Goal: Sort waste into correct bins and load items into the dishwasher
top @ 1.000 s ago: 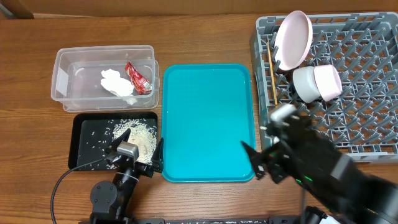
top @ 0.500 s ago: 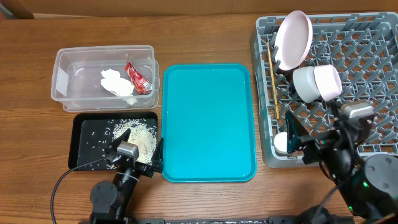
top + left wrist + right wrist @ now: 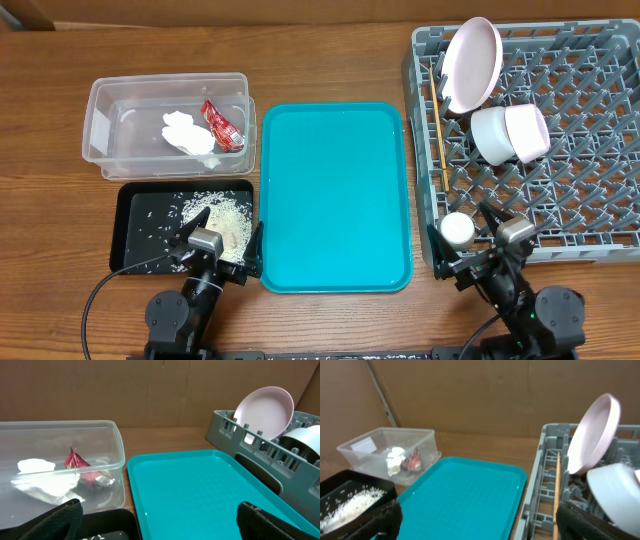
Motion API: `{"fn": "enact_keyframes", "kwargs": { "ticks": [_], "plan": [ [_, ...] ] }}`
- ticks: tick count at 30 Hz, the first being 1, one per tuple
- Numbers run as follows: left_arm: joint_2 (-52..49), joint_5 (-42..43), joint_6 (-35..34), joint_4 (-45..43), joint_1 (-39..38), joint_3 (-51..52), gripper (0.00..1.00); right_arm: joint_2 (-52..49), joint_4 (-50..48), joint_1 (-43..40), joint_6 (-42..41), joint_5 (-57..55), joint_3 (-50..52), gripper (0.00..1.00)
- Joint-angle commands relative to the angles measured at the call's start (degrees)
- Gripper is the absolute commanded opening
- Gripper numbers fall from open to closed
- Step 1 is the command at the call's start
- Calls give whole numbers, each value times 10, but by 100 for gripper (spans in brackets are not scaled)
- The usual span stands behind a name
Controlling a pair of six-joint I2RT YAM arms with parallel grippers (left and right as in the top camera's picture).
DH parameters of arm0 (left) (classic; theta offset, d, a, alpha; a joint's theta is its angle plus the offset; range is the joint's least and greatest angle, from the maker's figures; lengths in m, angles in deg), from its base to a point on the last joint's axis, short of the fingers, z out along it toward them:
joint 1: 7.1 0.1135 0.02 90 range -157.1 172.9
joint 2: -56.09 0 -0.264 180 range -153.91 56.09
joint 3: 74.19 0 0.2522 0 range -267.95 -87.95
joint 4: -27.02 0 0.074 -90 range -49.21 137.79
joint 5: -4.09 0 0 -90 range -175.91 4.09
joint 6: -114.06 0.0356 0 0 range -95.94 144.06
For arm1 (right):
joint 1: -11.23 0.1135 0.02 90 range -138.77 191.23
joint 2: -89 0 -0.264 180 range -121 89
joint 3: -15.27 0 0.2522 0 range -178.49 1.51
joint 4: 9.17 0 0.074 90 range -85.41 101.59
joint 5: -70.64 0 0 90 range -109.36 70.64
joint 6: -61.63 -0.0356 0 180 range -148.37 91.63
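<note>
The clear tub (image 3: 100, 125) holds the white napkin (image 3: 190, 132) and red wrapper (image 3: 222, 125). Rice (image 3: 228, 213) lies piled in the black tray (image 3: 128, 232). In the grey dish rack (image 3: 590, 150) a pink plate (image 3: 472, 62) stands upright, with a bowl (image 3: 510, 133) on its side, chopsticks (image 3: 438, 120) along the left wall and a small white cup (image 3: 458, 230) in the front left corner. My left gripper (image 3: 218, 245) (image 3: 160, 526) is open over the black tray's near right corner. My right gripper (image 3: 478, 250) (image 3: 480, 527) is open at the rack's front edge, holding nothing.
A bare teal serving tray (image 3: 335, 195) lies between the bins and the rack. The left arm's cable (image 3: 100, 290) loops over the table's near edge. A cardboard wall closes off the back of the table.
The right arm has come down from the teal tray's right corner to the rack's front edge. The cup now shows in the rack's corner. The left arm is still.
</note>
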Motion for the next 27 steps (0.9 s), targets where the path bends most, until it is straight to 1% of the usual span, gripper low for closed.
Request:
{"fn": "enact_keyframes", "kwargs": {
  "ticks": [1,7,9,27],
  "plan": [
    [6,5,-8,-2,3,3,100,36,-25,-3,-3,18,49,100],
    [6,5,-8,-2,3,3,100,36,-110,-3,-9,19,119,100],
    [6,5,-8,-2,3,3,100,36,-171,-2,-9,19,145,100],
    [6,5,-8,-2,3,3,100,36,-162,-2,-9,19,143,100]
  ]
}}
